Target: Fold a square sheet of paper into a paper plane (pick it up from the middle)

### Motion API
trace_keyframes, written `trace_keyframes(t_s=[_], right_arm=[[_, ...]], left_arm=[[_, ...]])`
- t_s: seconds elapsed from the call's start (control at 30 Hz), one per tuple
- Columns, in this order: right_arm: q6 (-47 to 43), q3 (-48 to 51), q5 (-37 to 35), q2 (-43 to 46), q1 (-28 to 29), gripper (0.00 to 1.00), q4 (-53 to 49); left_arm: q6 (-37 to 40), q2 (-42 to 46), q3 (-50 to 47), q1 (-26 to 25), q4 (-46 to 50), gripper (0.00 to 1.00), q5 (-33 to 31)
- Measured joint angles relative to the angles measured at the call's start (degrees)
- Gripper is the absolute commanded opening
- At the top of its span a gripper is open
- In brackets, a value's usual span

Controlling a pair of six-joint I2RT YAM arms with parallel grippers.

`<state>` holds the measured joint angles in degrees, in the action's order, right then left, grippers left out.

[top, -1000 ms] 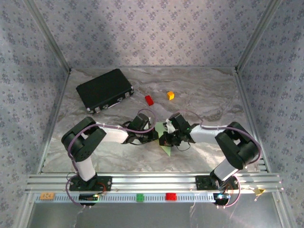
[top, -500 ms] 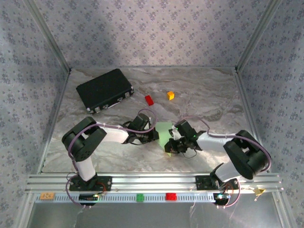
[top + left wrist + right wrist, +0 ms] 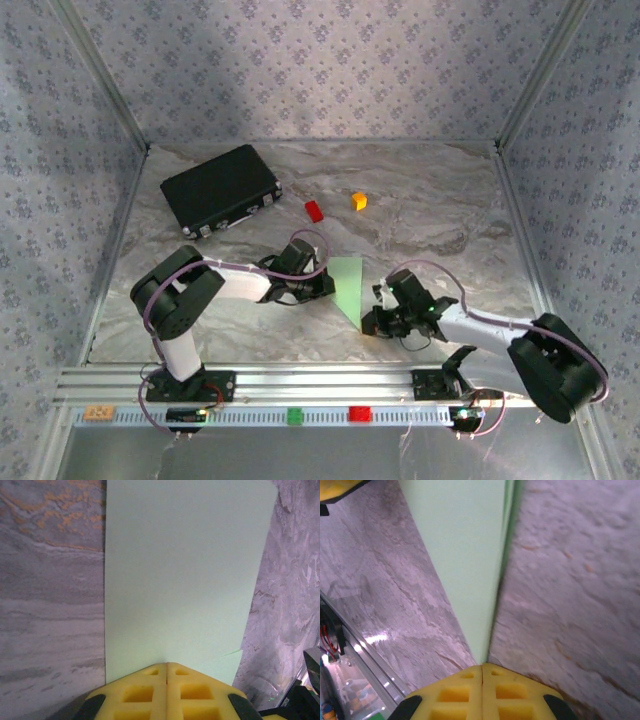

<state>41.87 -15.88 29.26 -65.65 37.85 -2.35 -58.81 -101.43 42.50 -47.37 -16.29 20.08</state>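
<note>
Top view: green paper sheet (image 3: 347, 283), folded to a triangle pointing down, lies flat on tabletop (image 3: 440, 220) at frame centre. Left fingers (image 3: 325, 287) at its left edge, right fingers (image 3: 371, 321) at its lower tip. Black case (image 3: 220, 188) upper left; red block (image 3: 314, 210) and orange block (image 3: 359, 200) above sheet.

Left wrist: yellow fingers (image 3: 150, 692) pressed together at bottom centre, pinching sheet's (image 3: 185, 570) near edge.

Right wrist: fingers (image 3: 465, 692) closed on sheet's (image 3: 465, 545) narrow tip; sheet widens toward top of frame.
</note>
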Motion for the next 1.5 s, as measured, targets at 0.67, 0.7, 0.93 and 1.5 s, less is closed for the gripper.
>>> trace_keyframes(t_s=[0.67,0.7,0.93,1.5], right_arm=[[-0.76,-8.68,-9.6,1.36,-3.87,0.31,-6.16],[-0.76,-8.92,-8.87,0.07,-3.87,0.31,-5.42],[-0.76,-10.43,-5.2,-7.32,-3.87,0.32,-1.9],[-2.91,-12.9,-1.84,-14.14,-5.29,0.11,0.46]], left_arm=[[-7.96,15.87,-8.07,-8.39,4.76,0.31,-15.89],[-7.54,16.57,-8.07,-8.02,5.01,0.34,-15.91],[-4.92,17.07,-8.07,-4.39,6.03,0.48,-13.29],[-4.28,17.07,-9.33,-1.2,5.86,0.5,-8.87]])
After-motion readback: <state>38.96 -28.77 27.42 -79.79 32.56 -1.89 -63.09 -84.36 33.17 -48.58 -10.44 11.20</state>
